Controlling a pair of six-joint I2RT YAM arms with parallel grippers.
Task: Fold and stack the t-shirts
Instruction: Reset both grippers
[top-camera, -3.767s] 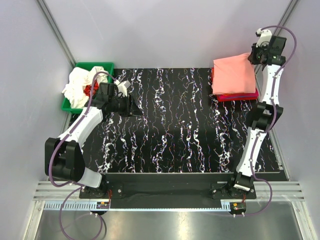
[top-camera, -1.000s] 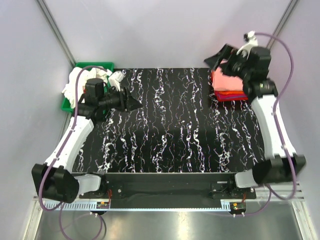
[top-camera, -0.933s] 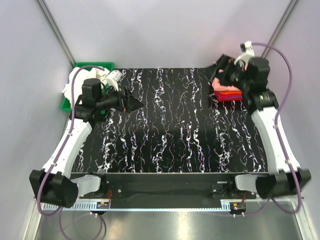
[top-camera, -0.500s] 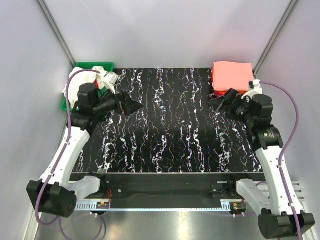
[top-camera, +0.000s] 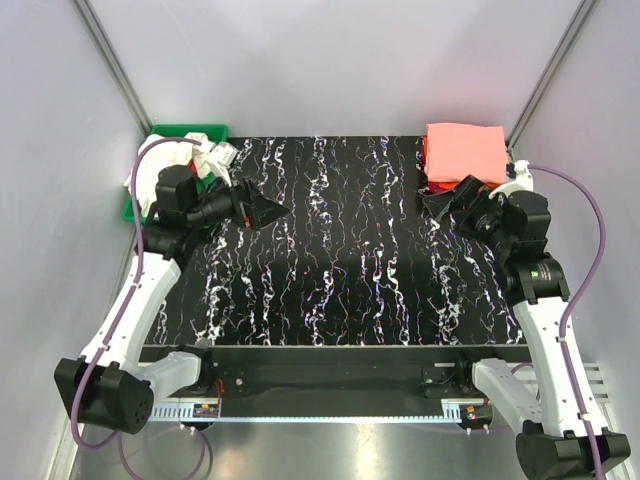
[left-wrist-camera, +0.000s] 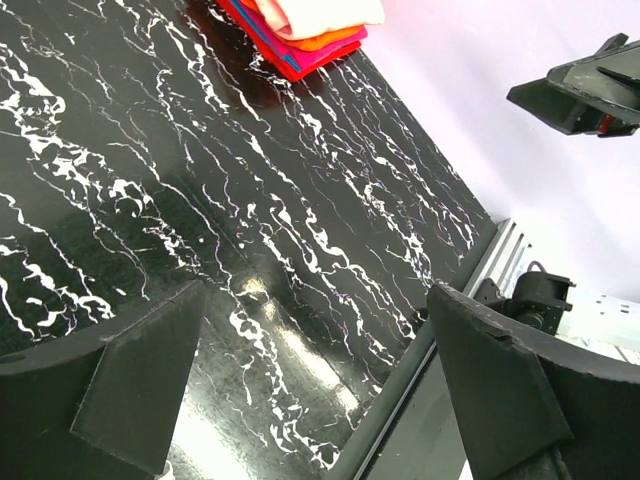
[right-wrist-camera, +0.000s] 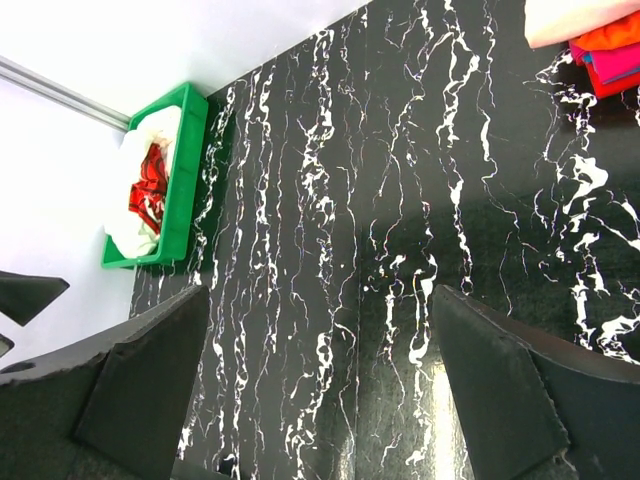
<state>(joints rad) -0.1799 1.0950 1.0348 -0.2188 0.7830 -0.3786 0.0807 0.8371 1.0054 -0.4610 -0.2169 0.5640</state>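
We see that the right gripper (top-camera: 450, 200) has come back off the stack of folded t-shirts (top-camera: 461, 150), which it hung over a second ago. Its fingers stand wide apart and empty, just near of the pile. The left gripper (top-camera: 268, 211), likewise spread on nothing, hovers beside the green bin (top-camera: 190, 131). We judge the salmon-pink shirt placed, and the crumpled white and red shirts (right-wrist-camera: 150, 185) in the bin due next. The stack sits far right on the table (top-camera: 350, 280), with salmon-pink flat and square on top and orange, magenta and red edges beneath.
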